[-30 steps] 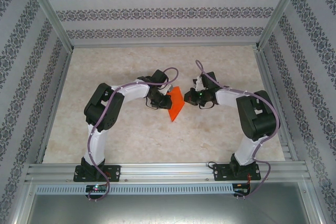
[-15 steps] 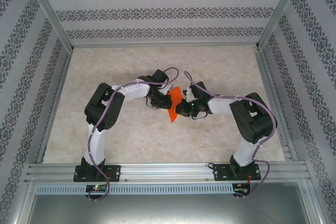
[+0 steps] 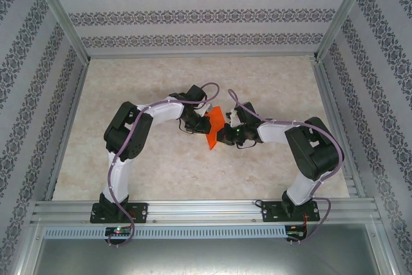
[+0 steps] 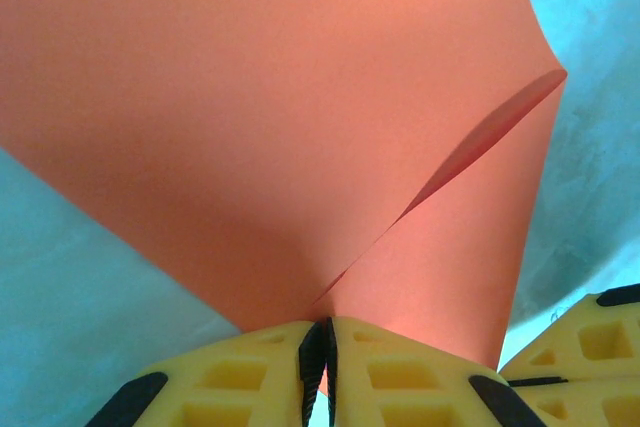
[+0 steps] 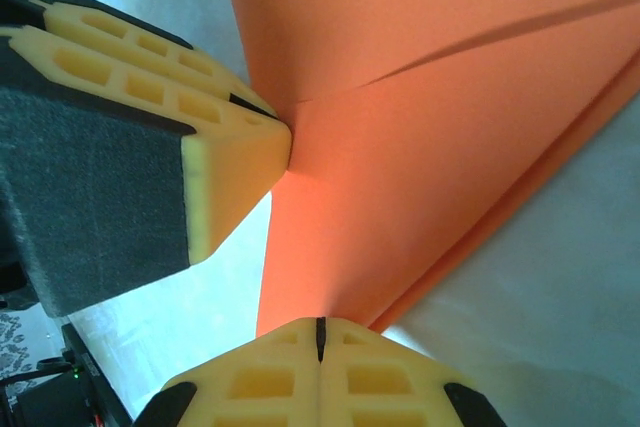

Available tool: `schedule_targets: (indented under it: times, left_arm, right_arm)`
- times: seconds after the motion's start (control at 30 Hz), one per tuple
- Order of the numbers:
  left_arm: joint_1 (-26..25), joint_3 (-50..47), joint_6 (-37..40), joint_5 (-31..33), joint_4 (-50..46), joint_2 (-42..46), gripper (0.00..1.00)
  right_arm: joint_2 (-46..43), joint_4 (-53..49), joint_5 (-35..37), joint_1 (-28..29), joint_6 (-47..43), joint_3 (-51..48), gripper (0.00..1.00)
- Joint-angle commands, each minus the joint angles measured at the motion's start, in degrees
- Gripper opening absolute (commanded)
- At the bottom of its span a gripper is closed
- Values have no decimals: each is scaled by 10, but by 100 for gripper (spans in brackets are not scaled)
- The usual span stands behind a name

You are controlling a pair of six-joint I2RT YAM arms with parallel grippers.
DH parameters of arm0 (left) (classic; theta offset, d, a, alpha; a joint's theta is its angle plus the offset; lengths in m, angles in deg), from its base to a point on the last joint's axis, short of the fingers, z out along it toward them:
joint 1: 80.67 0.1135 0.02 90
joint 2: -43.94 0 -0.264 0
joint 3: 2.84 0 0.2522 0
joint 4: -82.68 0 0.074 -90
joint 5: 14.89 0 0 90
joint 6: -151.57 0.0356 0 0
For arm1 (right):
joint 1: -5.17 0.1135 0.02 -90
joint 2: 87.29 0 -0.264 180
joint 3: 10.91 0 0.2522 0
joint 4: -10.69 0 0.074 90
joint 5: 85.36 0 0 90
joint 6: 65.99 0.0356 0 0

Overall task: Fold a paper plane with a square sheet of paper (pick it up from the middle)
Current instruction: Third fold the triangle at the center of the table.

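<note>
Above the middle of the pale marbled worktop (image 3: pixel 161 172), the thin orange-red square sheet of paper (image 3: pixel 212 134) is held loosely doubled, left end effector (image 4: pixel 320 362) clenched on it and right end effector (image 5: pixel 320 342) shut and pressing on it; most folding looks still undone.

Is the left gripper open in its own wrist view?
No, the left gripper is shut, its two yellow fingertips pinching the orange paper.
</note>
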Motion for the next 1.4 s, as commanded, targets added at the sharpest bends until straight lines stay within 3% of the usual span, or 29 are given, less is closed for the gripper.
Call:
schedule_targets:
  times: [0.0, 0.67, 1.07, 1.37]
  left_arm:
    - [-1, -36, 15, 86, -50, -64, 18]
    - [-1, -38, 15, 84, -49, -63, 17]
    - [1, -9, -6, 40, -46, -25, 19]
    - [4, 22, -25, 17, -52, 24, 28]
  right_arm:
    - [10, 24, -20, 2, 12, 5, 2]
    - [50, 25, -22, 5, 6, 22, 2]
    - [60, -19, -5, 5, -23, 25, 1]
    - [56, -24, -6, 4, -30, 15, 1]
